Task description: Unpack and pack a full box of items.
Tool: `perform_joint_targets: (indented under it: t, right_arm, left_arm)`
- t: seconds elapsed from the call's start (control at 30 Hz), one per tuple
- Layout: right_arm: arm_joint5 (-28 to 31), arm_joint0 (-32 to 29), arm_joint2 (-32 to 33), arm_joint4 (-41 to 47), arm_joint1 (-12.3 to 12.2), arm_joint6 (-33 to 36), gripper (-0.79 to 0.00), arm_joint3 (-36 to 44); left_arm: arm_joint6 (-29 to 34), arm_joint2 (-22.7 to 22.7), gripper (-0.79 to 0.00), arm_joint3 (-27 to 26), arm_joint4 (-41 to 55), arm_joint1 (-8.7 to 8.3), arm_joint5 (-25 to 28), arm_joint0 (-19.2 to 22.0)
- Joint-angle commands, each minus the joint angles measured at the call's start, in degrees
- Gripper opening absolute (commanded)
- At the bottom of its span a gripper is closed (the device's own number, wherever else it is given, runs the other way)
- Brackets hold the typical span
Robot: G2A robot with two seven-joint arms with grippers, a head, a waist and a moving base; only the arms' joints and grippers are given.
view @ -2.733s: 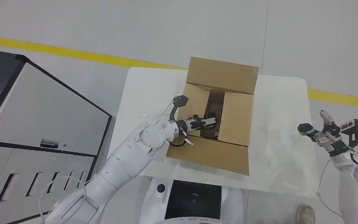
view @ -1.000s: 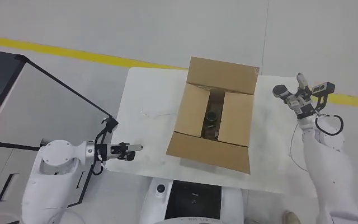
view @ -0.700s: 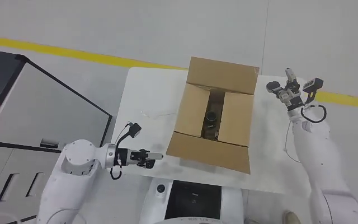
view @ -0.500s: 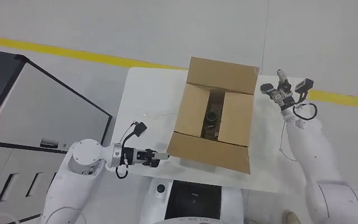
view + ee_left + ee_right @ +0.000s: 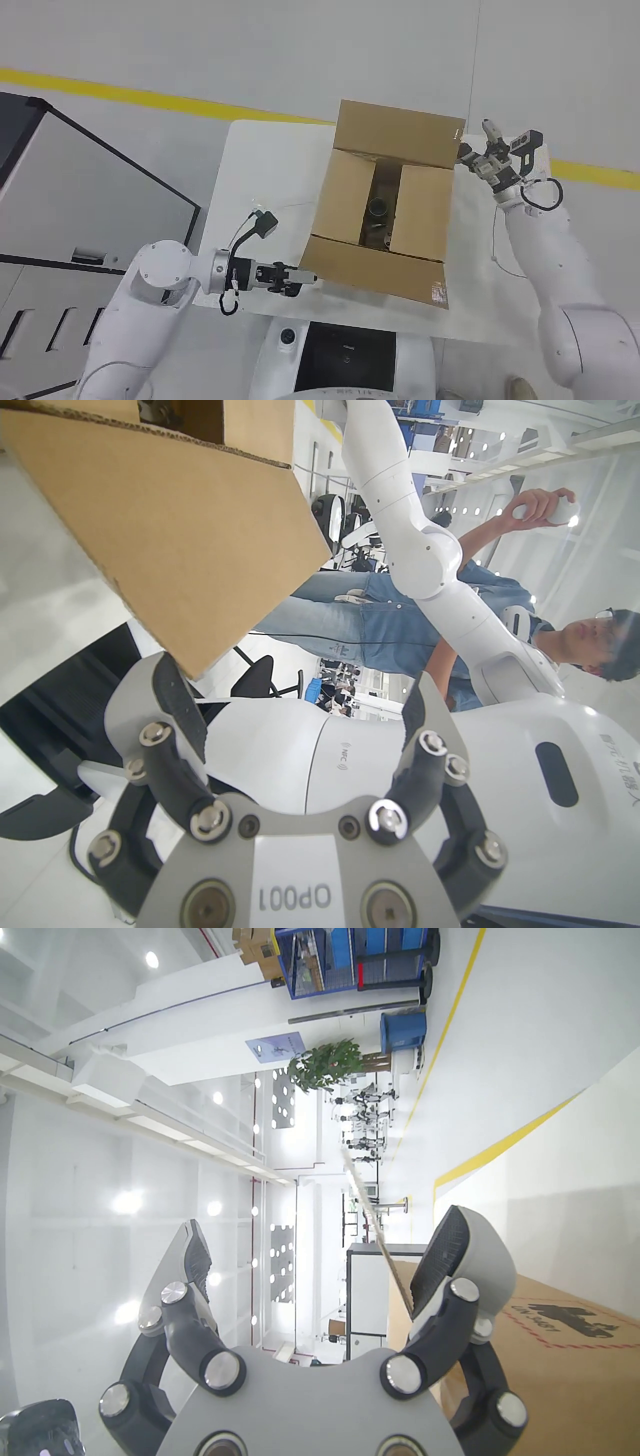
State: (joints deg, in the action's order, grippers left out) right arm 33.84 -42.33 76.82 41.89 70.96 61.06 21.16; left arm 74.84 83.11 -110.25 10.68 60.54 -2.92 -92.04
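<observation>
An open cardboard box [image 5: 420,212] stands mid-table with dark round items [image 5: 378,210] down in its gap. My left gripper [image 5: 308,279] is open at the box's front left corner. In the left wrist view the left gripper [image 5: 300,710] has one finger close beside the box corner [image 5: 192,667], and the box side [image 5: 175,525] rises beyond. My right gripper [image 5: 474,154] is open at the back right corner of the rear flap. The right wrist view shows the flap's thin edge [image 5: 372,1223] running between the right gripper [image 5: 320,1253] fingers, with the box wall [image 5: 550,1358] beside one finger.
The white table [image 5: 265,170] has bare surface left of the box and a strip on the right [image 5: 500,260]. A dark-framed cabinet [image 5: 90,200] stands off the table's left side. A yellow floor line [image 5: 150,97] runs behind.
The left arm swung in from the table's left edge to the box's front left corner. The right arm moved from the right side up to the rear flap's corner.
</observation>
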Motion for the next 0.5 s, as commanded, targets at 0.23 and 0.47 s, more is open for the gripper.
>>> perform_joint_targets:
  t: [0.23,0.47]
  right_arm:
    - [0.7,-1.9,2.5,5.3,-0.4,8.7,0.000,3.0]
    - [-2.8,-6.5,3.3,5.7,-1.1,12.1,0.000,10.1]
  left_arm:
    - [-4.0,-2.1,0.000,0.1,2.2,-0.03,-1.2,4.0]
    - [-11.0,-4.1,0.000,1.5,4.8,0.36,0.1,6.1]
